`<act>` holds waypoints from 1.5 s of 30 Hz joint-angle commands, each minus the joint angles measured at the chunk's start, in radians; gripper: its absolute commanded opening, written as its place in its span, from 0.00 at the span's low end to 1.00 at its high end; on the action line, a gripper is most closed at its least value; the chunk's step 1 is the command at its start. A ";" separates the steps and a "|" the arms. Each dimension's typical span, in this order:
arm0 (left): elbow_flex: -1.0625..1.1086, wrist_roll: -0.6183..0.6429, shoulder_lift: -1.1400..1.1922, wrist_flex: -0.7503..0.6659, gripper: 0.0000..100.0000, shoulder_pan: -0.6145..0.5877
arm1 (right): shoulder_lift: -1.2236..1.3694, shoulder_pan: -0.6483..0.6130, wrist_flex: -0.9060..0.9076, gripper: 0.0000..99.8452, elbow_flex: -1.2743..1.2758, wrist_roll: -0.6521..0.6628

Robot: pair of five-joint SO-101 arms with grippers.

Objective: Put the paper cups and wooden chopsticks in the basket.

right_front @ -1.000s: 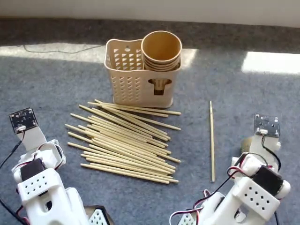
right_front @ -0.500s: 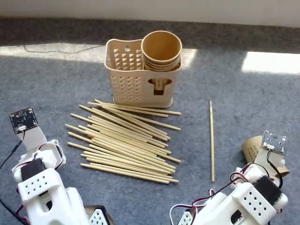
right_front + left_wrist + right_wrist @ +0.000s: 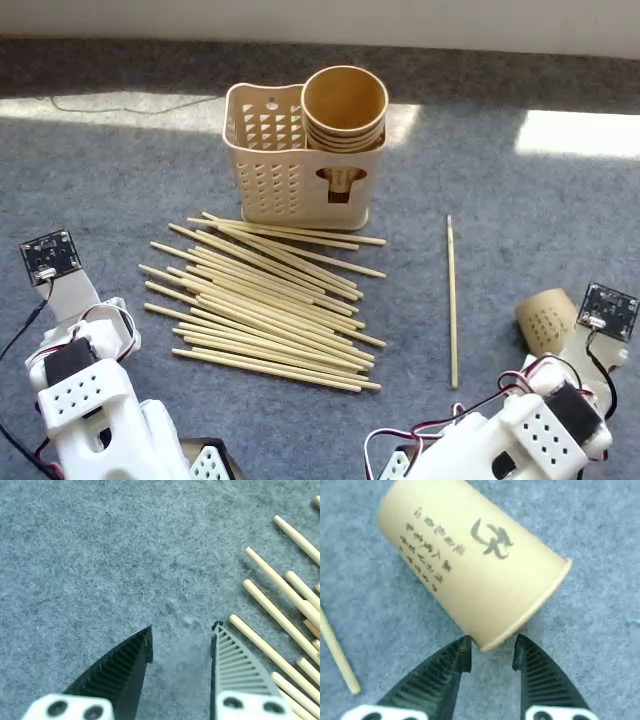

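The right arm (image 3: 545,435) has swung out to the side since a second ago. Now a paper cup (image 3: 545,318) that it was covering can be seen, lying on its side on the grey carpet (image 3: 120,180).

The right gripper (image 3: 491,645) is right at the cup's open rim. Its two fingers are apart and hold nothing. The rim sits just at the gap between their tips. I cannot tell if a finger is touching it.

The left gripper (image 3: 182,627) hangs over bare carpet, with its fingers apart and empty too. The ends of some chopsticks lie just beside it.

A little farther off is the big pile of chopsticks (image 3: 265,310), all crossed over each other. A lone chopstick (image 3: 451,300) lies by itself between the pile and the fallen cup. Farthest away stands the basket (image 3: 270,170). A stack of cups (image 3: 344,105) already sits in one side of it, and the other side looks empty.

The cup is probably very light and thin. It may roll away if it is bumped, and it will squash if squeezed hard. I think the best place to hold it is at the rim, one finger inside and one outside, with a soft pinch.

The chopsticks look light, stiff and smooth. They may slip or spin, so taking one near its middle seems safest.
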 commanded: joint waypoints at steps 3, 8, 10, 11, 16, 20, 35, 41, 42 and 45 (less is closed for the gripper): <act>-0.031 0.003 -0.005 -0.017 0.20 0.033 | -0.013 -0.108 -0.257 0.15 0.124 -0.091; -0.031 0.003 -0.005 -0.017 0.20 0.033 | -0.013 -0.122 -0.334 0.14 0.166 -0.157; -0.031 0.003 -0.005 -0.017 0.20 0.033 | -0.013 -0.122 -0.334 0.10 0.165 -0.163; -0.031 0.003 -0.005 -0.017 0.20 0.033 | -0.013 -0.124 -0.334 0.07 0.163 -0.163; -0.038 0.003 -0.013 -0.011 0.19 0.058 | -0.013 -0.189 -0.329 0.01 0.142 -0.166; -0.042 0.006 -0.018 -0.011 0.19 0.059 | -0.013 -0.217 -0.329 0.01 0.134 -0.170; 0.168 0.005 -0.757 0.209 0.19 0.254 | -0.013 -0.254 -0.163 0.01 -0.062 -0.242; 0.159 0.005 -0.708 0.226 0.19 0.283 | -0.013 -0.254 -0.058 0.01 -0.148 -0.233; 0.160 0.005 -0.711 0.226 0.19 0.283 | -0.013 -0.254 -0.035 0.01 -0.163 -0.215; 0.168 0.005 -0.742 0.233 0.19 0.317 | -0.013 -0.292 0.053 0.01 -0.228 -0.143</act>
